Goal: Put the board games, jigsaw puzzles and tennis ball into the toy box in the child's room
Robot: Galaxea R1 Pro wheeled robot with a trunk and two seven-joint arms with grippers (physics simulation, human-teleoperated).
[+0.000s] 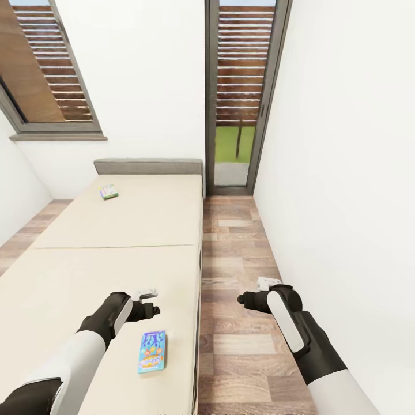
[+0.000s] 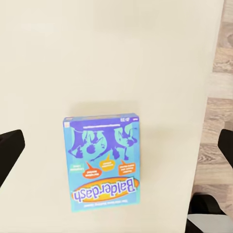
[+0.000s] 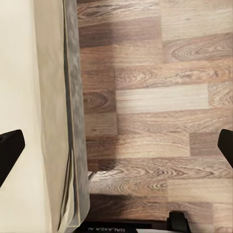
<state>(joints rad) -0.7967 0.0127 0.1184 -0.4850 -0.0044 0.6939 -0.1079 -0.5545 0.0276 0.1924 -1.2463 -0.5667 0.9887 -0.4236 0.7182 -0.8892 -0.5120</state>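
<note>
I have the robot parked at the foot corner of the bed (image 1: 115, 230), so the nearer game is within the left arm's reach and the right arm hangs free over the floor (image 1: 236, 323).

Farthest left and well up the mattress, near the grey headboard (image 1: 148, 167), lies the green-edged board game (image 1: 109, 191), flat and slightly askew; it is too far to reach from here.

My left claw (image 1: 148, 302) hovers over the bed just beyond the blue board game (image 1: 152, 351). In the left wrist view its dark fingertips (image 2: 10, 151) sit wide apart at the picture's edges, holding nothing, with the blue box (image 2: 103, 161) between them below. I judge I am lining up for a top-down grasp. The box is a flat printed cardboard rectangle, glossy, marked "Balderdash", resting near the mattress edge. The mattress is smooth, matt beige cloth with a seam across the middle.

My right claw (image 1: 262, 294) hangs over the wood-plank floor beside the bed's grey frame edge (image 3: 74, 121), fingers apart and empty, kept clear of the work.
</note>
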